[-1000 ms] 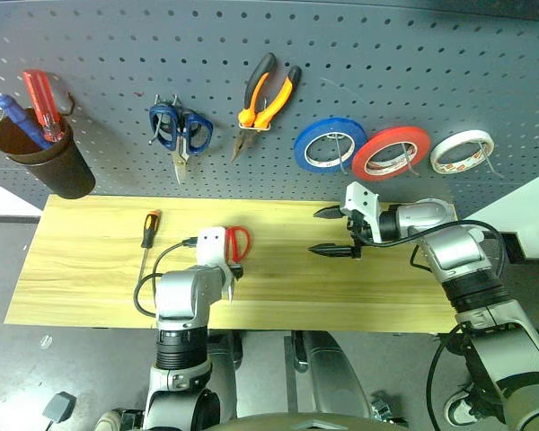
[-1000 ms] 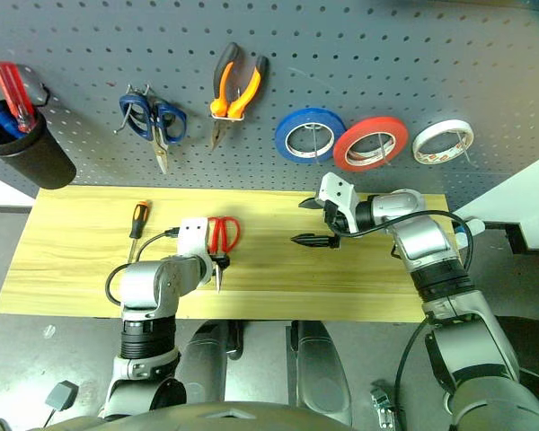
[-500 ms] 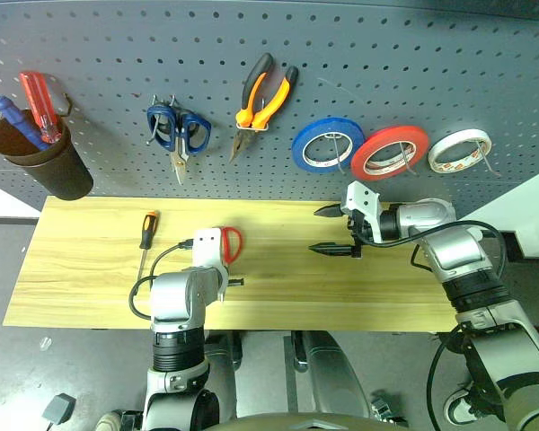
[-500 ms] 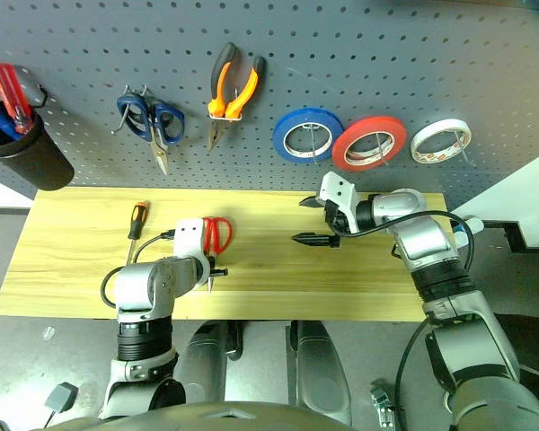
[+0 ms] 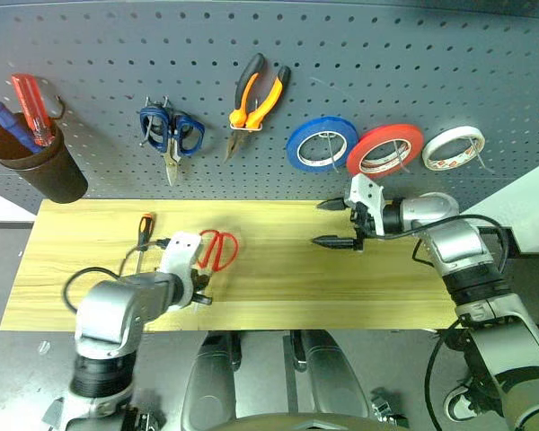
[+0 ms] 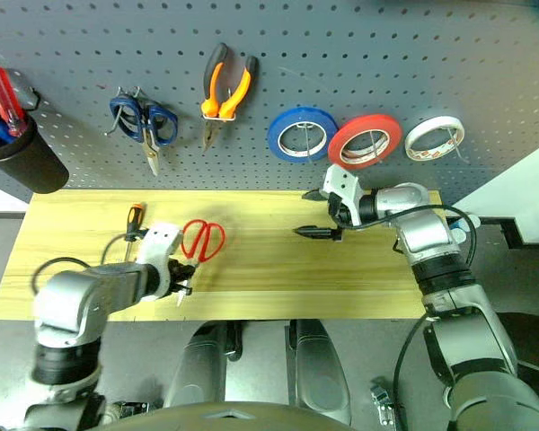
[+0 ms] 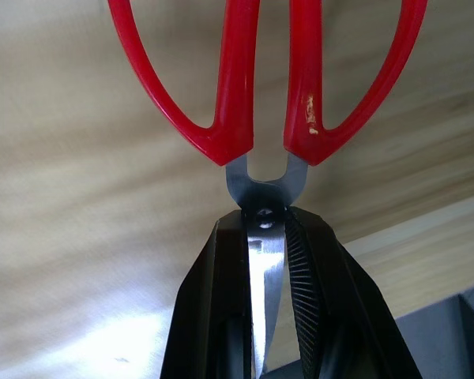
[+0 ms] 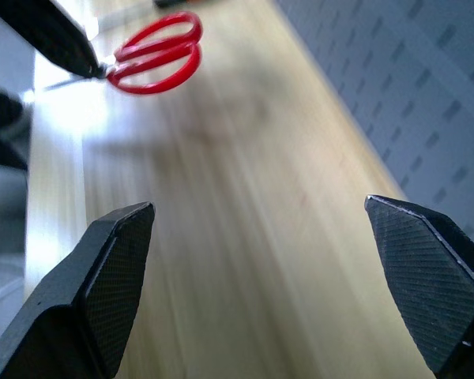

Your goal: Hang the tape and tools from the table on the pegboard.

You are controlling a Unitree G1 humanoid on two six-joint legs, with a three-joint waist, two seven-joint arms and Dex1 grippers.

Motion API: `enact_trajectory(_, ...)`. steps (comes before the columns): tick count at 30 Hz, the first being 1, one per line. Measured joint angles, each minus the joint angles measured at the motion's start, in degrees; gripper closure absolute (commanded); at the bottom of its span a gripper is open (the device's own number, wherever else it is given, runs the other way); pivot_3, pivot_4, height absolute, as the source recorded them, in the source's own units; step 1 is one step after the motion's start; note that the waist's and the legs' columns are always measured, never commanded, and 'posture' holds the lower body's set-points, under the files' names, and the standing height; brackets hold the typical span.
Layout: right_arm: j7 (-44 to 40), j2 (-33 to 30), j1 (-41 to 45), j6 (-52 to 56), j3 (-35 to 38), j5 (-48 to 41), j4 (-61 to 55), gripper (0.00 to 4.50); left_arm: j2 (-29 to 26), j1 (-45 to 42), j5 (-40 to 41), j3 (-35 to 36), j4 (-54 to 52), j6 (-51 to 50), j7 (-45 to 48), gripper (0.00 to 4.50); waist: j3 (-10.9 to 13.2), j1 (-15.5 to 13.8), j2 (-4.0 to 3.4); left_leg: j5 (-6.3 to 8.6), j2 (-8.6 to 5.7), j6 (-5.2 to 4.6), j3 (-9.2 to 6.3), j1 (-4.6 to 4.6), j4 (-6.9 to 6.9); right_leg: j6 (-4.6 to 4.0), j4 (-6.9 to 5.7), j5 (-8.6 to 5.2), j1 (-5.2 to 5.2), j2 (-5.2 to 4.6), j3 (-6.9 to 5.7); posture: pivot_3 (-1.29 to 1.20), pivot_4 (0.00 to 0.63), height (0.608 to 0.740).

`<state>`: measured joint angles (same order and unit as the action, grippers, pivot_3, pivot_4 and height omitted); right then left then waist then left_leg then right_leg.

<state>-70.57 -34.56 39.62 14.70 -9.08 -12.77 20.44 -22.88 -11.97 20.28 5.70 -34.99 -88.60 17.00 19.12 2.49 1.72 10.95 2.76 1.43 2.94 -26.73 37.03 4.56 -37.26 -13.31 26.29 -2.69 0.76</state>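
My left gripper point(image 7: 266, 229) is shut on the blades of the red-handled scissors point(image 5: 217, 250), just below the pivot. It holds them over the front left of the table point(image 5: 278, 287), with the handles pointing toward the pegboard point(image 5: 431, 54). The slim orange-and-black screwdriver point(image 5: 145, 235) lies on the table just left of them. The red tape point(image 5: 384, 150) and the orange-handled pliers point(image 5: 256, 99) hang on the pegboard. My right gripper point(image 5: 317, 224) stands open and empty above the table's right half, pointing left, below the red tape.
Blue-handled scissors point(image 5: 169, 135), a blue roll point(image 5: 322, 144) and a white roll point(image 5: 454, 148) also hang on hooks. A dark cup point(image 5: 36, 171) at the board's left holds a clear red screwdriver. A white surface point(image 5: 525, 202) borders the table's right end.
My left gripper closed on the scissors' blades, then swung up, back and to the left with them. My right gripper rose slightly and stayed open.
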Motion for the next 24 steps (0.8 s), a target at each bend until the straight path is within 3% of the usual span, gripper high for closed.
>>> enact_trajectory(3,-1.9,0.0,0.6,2.6,1.4,-2.9,-0.8,0.0,-2.5,3.3,1.4,1.1,-4.0,3.1,2.2,4.16,-0.1,-0.1,0.07,0.0,0.01,-0.01,-0.02,-0.04,-0.02,-0.01,0.04,0.0,0.01,-0.01,-0.01,-0.02,0.234,0.723)
enact_trajectory(8,-4.5,-0.1,0.6,4.8,1.7,-5.9,-3.8,0.0,-1.9,9.4,3.0,5.0,-9.5,4.9,3.8,4.16,-0.2,-0.1,0.13,0.0,-0.01,-0.02,-0.03,-0.08,0.02,0.0,0.04,0.0,0.03,0.02,-0.02,0.0,0.207,0.723)
enact_trajectory(10,-5.3,-0.3,0.5,6.2,3.0,-7.8,-5.5,0.0,-3.6,15.6,2.9,5.4,-12.7,11.9,5.2,4.16,-0.3,0.0,0.08,0.01,0.04,-0.03,0.02,-0.06,-0.02,0.0,0.04,0.0,0.06,0.0,0.04,0.0,0.203,0.723)
enact_trajectory(12,-5.4,-0.4,0.6,7.5,4.2,-9.1,-7.3,0.0,-1.3,19.7,2.9,7.5,-13.3,19.9,6.5,4.16,-0.5,-0.1,0.07,0.01,0.04,-0.02,0.02,-0.08,0.0,-0.11,0.05,0.01,0.07,0.01,0.0,0.01,0.195,0.723)
enact_trajectory(15,-6.2,-0.4,0.3,8.9,4.6,-10.8,-10.4,0.0,2.4,23.0,3.0,9.3,-13.6,30.3,7.4,4.16,-1.2,-0.5,0.15,0.01,0.05,-0.02,0.02,-0.11,0.05,-0.33,0.09,-0.04,0.05,-0.01,-0.02,0.01,0.189,0.723)
enact_trajectory(24,-8.8,-3.6,-1.3,12.5,5.3,-14.3,-16.3,0.0,5.4,29.9,2.8,9.5,-12.1,53.6,10.7,4.16,-3.3,-0.5,0.26,0.04,0.09,-0.11,0.07,-0.07,0.05,-0.4,0.21,-0.02,0.01,-0.1,0.04,0.02,0.17,0.723)
